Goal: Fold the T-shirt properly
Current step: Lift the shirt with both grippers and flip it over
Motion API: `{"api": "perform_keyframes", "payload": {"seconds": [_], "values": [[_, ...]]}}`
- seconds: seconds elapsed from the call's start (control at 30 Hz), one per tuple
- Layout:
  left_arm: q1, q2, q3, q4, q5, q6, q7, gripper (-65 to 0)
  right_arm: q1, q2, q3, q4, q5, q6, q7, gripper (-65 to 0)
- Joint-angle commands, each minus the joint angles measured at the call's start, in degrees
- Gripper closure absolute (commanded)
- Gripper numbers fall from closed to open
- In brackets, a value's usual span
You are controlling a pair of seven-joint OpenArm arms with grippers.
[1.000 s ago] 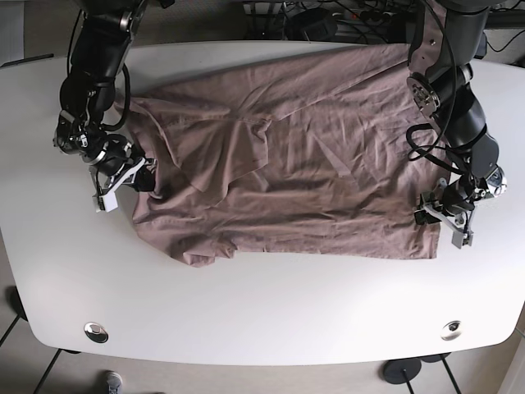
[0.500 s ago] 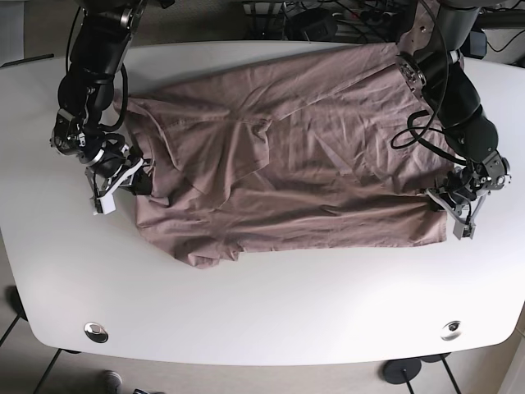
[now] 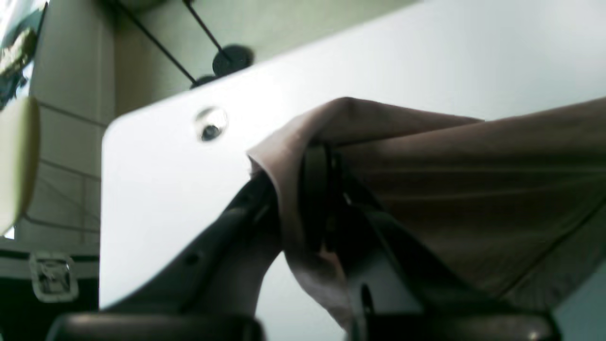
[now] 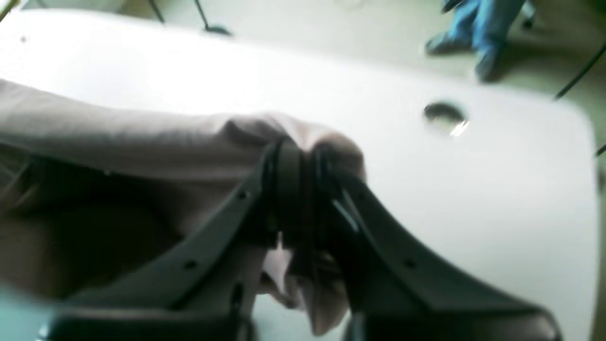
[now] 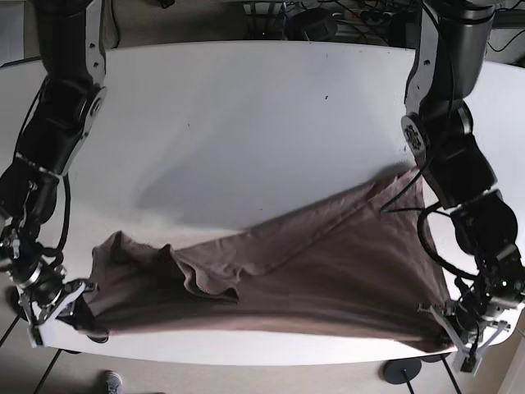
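The brown T-shirt (image 5: 312, 271) hangs stretched between my two grippers over the front part of the white table (image 5: 246, 123), its far right corner trailing up toward the left arm. My left gripper (image 5: 455, 328), at the front right edge, is shut on a bunched corner of the shirt; the left wrist view shows cloth (image 3: 426, 189) pinched between its fingers (image 3: 315, 189). My right gripper (image 5: 75, 305), at the front left edge, is shut on the other corner; the right wrist view shows cloth (image 4: 142, 142) wrapped over its closed tips (image 4: 305, 166).
Cables and gear (image 5: 328, 16) lie behind the table. A round grommet sits in the tabletop near each gripper, one in the left wrist view (image 3: 210, 125) and one in the right wrist view (image 4: 445, 113). A person's blue legs (image 4: 492, 28) stand on the floor beyond. A stand foot (image 5: 402, 371) is under the front edge.
Both grippers have pulled the shirt from the middle and back of the table to the front edge. The cloth is now lifted and stretched between them, and the back of the table is bare.
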Motion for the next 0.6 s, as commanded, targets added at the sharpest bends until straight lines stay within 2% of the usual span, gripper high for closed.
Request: {"api": "perform_keyframes", "payload": {"seconds": [0.03,0.2,0.33,0.43,0.53,0.6], "values": [[-8.2,-0.9,0.1,-2.6,-0.5,0.4,-1.8,0.0,8.3,1.9,-2.0,-2.7,1.4,0.04,1.7,-2.1],[-23.3,-1.2,0.3,-11.1,-0.3,0.4,-5.2,0.0,23.5,2.3,-6.1,-8.1,1.3,0.04,1.7,-2.1],[-23.3,-2.3,-0.1,-11.4,-0.5,0.1,-4.8,0.0,26.9,2.4,-5.8,-7.3,1.9,0.04,-1.4,-2.1],[-19.3,-4.4,-0.2,-8.7,-0.8,0.0,-4.8,0.0,20.0,2.4,-5.6,-1.0,1.9,0.13,-2.8,-2.1],[-10.5,-4.4,-2.7,-2.4,-0.9,-0.1,-4.8,0.0,9.3,1.9,-0.9,5.9,1.9,0.13,-3.7,-2.1],[-4.0,-4.4,-4.6,1.7,-0.9,-0.2,-4.8,0.0,2.5,0.0,0.7,10.6,2.0,0.22,-4.9,-2.1]]}}
